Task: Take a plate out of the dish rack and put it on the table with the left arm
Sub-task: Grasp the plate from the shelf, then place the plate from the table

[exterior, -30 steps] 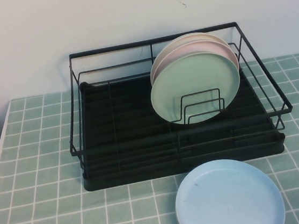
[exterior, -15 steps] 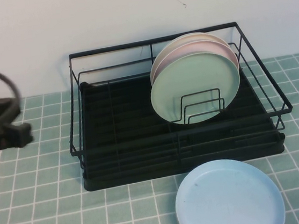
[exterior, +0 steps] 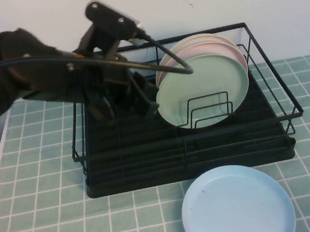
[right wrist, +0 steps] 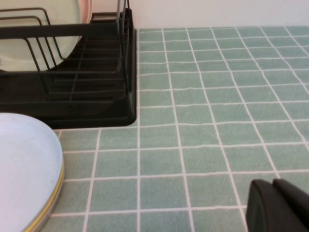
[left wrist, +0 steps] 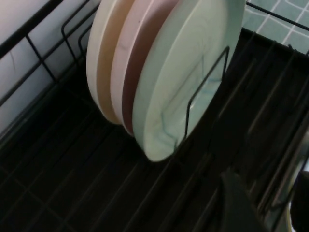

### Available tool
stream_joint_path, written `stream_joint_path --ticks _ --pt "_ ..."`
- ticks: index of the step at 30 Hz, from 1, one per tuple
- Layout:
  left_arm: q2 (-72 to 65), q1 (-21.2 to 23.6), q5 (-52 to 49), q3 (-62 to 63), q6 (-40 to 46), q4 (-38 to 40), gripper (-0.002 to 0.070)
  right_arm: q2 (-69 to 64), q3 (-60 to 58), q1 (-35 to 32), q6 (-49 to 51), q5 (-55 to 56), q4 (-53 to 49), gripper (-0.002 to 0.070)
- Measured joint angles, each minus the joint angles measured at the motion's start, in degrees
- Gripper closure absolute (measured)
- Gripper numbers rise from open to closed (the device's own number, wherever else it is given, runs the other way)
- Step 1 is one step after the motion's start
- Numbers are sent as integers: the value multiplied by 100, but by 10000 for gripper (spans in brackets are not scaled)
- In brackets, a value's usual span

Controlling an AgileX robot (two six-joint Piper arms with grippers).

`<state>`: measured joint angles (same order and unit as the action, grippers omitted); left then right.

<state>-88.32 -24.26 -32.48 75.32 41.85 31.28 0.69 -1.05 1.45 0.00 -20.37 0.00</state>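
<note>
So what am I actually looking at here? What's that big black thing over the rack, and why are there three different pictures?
It is a two-armed robot at a tiled table. The high view looks down from a raised camera on the robot's side. The other two pictures come from small cameras on each arm's wrist.

The bulky black shape is the left arm, reaching over the dish rack. Its left claw sits beside the plates in the rack and holds nothing; I cannot tell how far it is open. The left wrist view shows those plates close up, standing on edge: the mint-green plate in front, a pink plate and a cream plate behind.

A light blue plate lies flat on the table in front of the rack. The right claw shows only as a dark tip, low over bare tiles, away from the rack.
</note>
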Motion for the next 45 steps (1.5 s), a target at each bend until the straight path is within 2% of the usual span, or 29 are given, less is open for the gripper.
stream_joint_path --ticks 4,6,8,20,24,25,27,31,33,41,45 --pt "-768 -84 51 653 0 57 259 0 0 0 0 0 0 678" --pt "-1042 -84 66 907 -11 104 216 0 0 0 0 0 0 678" --pt "-1288 -84 140 1131 -20 114 210 0 0 0 0 0 0 678" --pt "-2454 -84 642 2080 -20 636 265 0 0 0 0 0 0 678" --pt "-2689 -84 835 2154 79 641 379 0 0 0 0 0 0 678" --pt "-2700 -84 838 2167 126 570 457 0 0 0 0 0 0 678" --pt "-2674 -84 848 2217 288 336 558 0 0 0 0 0 0 678" --pt "-2351 -84 710 2419 398 62 616 0 0 0 0 0 0 678" --pt "-2071 -72 567 2548 365 -16 620 0 0 0 0 0 0 678" --pt "-837 -83 -1459 2970 -925 -424 629 0 0 0 0 0 0 678" --pt "-662 -83 -2791 2974 -1515 -314 629 0 0 0 0 0 0 678"
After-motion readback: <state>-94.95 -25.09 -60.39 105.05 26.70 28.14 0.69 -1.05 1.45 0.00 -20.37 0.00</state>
